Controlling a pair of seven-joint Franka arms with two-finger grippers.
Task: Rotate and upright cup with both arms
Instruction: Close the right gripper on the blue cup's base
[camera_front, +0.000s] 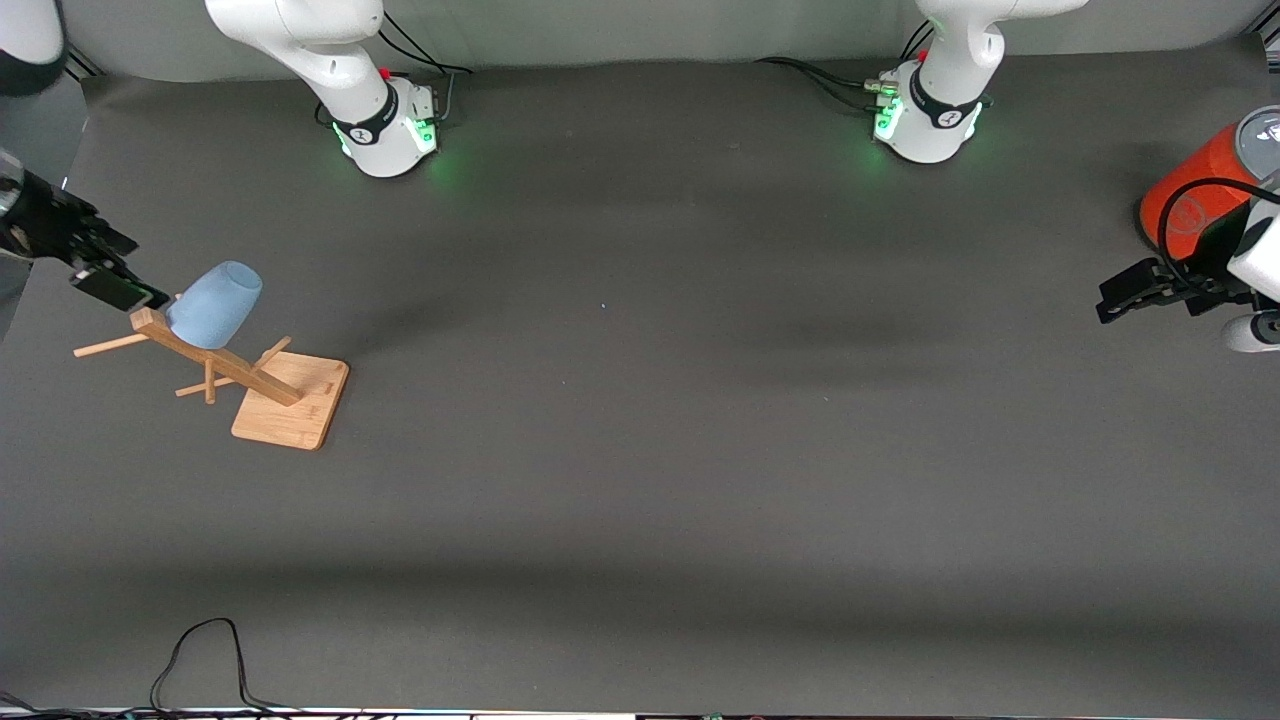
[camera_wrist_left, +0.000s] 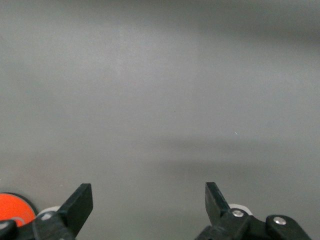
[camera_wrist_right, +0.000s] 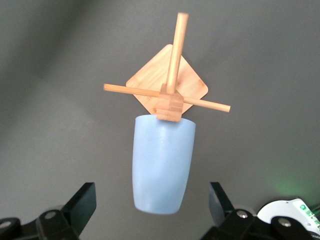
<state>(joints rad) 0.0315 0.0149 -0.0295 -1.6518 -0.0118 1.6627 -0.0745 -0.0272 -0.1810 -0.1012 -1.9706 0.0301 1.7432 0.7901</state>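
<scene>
Both my arms are out at the table's ends, with the cup hung mouth-down on a wooden rack.

My right arm reaches out past its end of the table, wrist angled down toward the rack. My left arm waits at its own end of the table, wrist bent beside the orange-red can. On the dark table near the right arm's end, the wooden rack stands on its square base. The cup sits slipped over one peg, rounded base pointing up and outward. My right gripper hangs spread wide short of the cup's base, touching nothing. My left gripper is likewise parted and empty over bare table.
</scene>
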